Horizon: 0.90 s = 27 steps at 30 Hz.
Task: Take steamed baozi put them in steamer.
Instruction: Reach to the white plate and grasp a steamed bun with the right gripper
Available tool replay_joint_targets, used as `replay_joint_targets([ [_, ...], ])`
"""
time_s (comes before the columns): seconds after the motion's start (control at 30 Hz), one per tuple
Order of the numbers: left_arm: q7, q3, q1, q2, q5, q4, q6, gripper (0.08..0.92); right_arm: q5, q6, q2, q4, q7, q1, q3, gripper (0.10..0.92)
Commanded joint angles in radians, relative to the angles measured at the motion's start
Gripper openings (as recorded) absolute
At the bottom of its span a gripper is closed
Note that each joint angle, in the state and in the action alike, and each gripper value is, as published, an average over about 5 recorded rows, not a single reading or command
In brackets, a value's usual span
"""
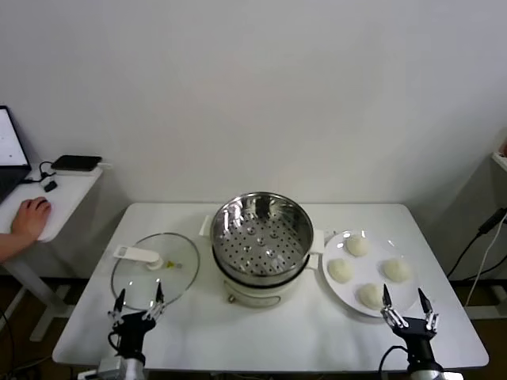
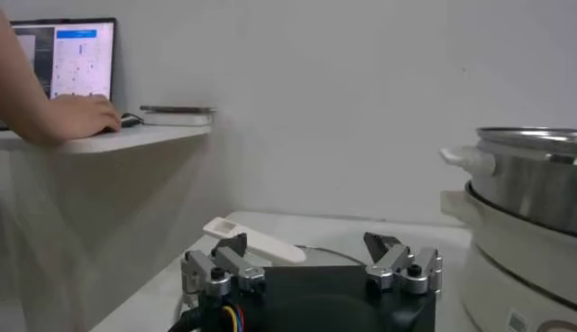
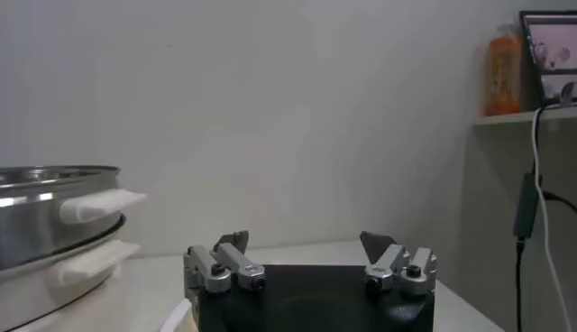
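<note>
Four creamy-white baozi lie on a white plate at the right of the table: one at the back, one at the left, one at the right, one at the front. The steel steamer stands mid-table with its perforated tray bare; it also shows in the left wrist view and the right wrist view. My right gripper is open and empty at the plate's front edge, close to the front bun. My left gripper is open and empty at the front edge of the glass lid.
A flat glass lid with a white handle lies left of the steamer. A side desk at far left holds a laptop and a person's hand. Cables hang at the right.
</note>
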Motion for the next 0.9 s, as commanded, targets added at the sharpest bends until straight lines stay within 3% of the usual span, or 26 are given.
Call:
replay_joint_targets([
  [0.03,0.000,0.002,0.000,-0.049,0.001,0.001,-0.001,0.823,-0.018,-0.079,-0.014,0.008,0.033,0.030,0.003,0.823],
  [0.27,0.001,0.012,-0.002,-0.049,0.001,0.003,-0.003,0.823,-0.040,-0.305,-0.147,0.014,0.058,0.214,-0.019,0.823],
  [0.57,0.002,0.027,-0.003,-0.045,-0.001,-0.004,-0.009,0.823,0.025,-0.612,-0.355,-0.129,0.042,0.536,-0.164,0.823],
  [0.9,0.003,0.040,0.000,-0.035,0.003,-0.013,-0.021,0.823,-0.031,-0.898,-0.616,-0.198,-0.182,0.832,-0.450,0.823],
])
